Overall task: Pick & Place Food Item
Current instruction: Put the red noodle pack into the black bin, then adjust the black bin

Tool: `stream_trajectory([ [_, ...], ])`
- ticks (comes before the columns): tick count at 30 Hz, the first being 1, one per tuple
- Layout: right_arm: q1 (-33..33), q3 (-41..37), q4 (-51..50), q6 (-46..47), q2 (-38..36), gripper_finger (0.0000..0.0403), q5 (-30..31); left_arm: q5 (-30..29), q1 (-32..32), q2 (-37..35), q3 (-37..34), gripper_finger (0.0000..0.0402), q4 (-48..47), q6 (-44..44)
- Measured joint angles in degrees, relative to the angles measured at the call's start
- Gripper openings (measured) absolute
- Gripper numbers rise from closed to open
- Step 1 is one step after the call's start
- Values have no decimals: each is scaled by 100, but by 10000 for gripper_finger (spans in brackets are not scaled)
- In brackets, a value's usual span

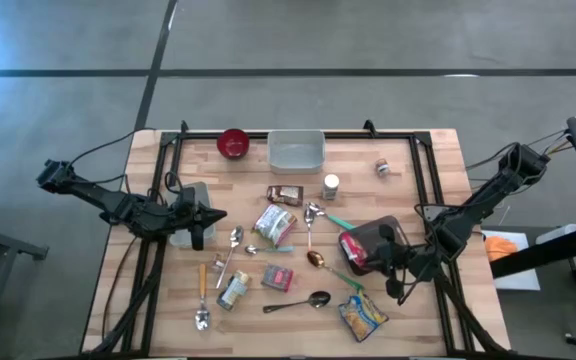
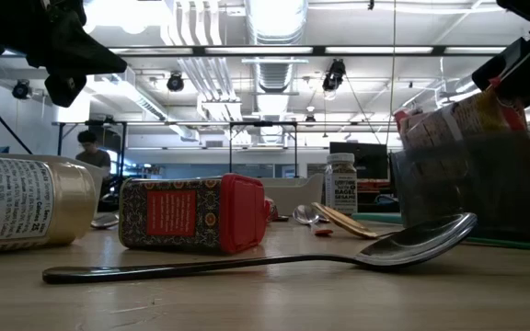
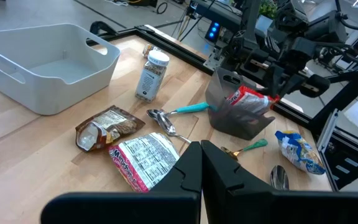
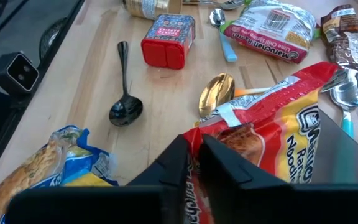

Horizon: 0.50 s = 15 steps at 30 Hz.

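One red noodle packet sits partly inside the dark grey bin at the table's right side, and the right gripper is pinching its edge between nearly closed fingers. Just beside the bin lies a gold spoon. Left gripper hovers shut, holding nothing, across the table.

Red noodle packet, grey bin

Noodle packet in bin
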Motion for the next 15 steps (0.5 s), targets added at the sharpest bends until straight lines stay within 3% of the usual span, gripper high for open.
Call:
stream_trajectory([
  [8,0,0,165,4,-2,148,4,0,1,1,0,1,0,2],
  [15,0,53,270,4,-2,178,50,0,0,1,0,1,0,18],
])
